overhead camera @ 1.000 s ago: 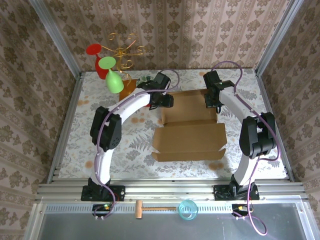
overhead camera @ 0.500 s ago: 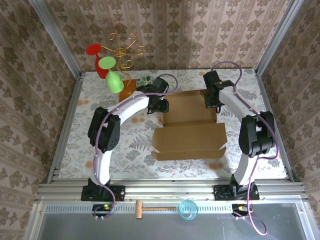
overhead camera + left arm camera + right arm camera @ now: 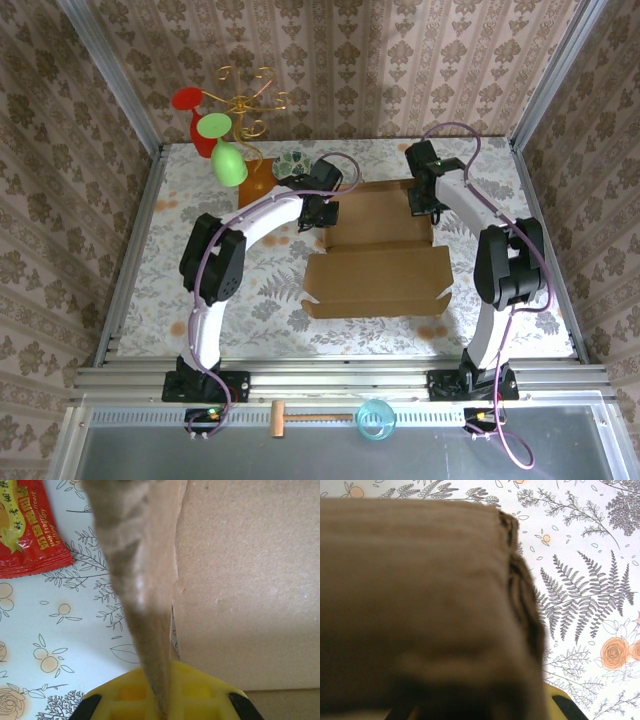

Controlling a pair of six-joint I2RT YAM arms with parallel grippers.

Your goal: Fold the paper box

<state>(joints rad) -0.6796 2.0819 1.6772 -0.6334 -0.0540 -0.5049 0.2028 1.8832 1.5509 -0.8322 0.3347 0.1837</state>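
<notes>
The paper box is a large brown cardboard mailer lying mid-table, its near part folded into a flat rectangle and its far panel open. My left gripper is at the far panel's left edge. In the left wrist view a side flap stands edge-on and runs down into the shut yellow jaws of the left gripper, beside the flat panel. My right gripper is at the far right corner. There blurred cardboard lies right across its jaws, which are shut on it.
A wire stand with red and green glasses and an orange-brown board sit at the back left beside a round patterned dish. A red snack packet lies left of the flap. A wooden mallet and blue cup rest on the near ledge.
My left gripper has closed from half open onto the box's left flap and shifted slightly toward the front. The right arm has barely moved.
</notes>
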